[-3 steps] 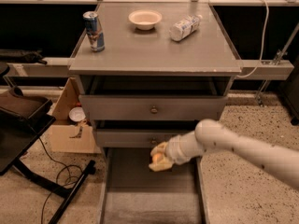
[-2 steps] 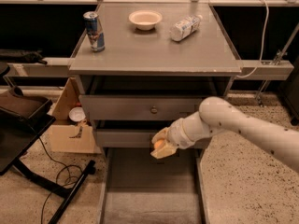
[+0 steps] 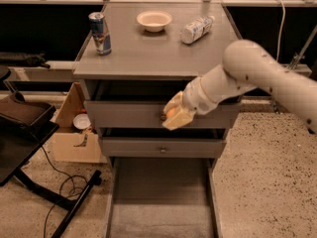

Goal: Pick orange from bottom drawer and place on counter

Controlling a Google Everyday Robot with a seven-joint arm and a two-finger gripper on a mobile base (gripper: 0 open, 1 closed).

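The gripper (image 3: 176, 117) is lifting the orange (image 3: 171, 113), jaws pinching it, in front of the top drawer (image 3: 124, 115), well above the open bottom drawer (image 3: 161, 192). It is sitting higher than a second ago. Next it probably needs raising over the bench (image 3: 148, 53) edge, then lowering onto bare surface.

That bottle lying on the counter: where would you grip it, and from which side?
Probably across its mid-body from above: the bottle lies on its side, so a grasp there spans its narrow width. The gripper, level with the top drawer, is shut on the orange.
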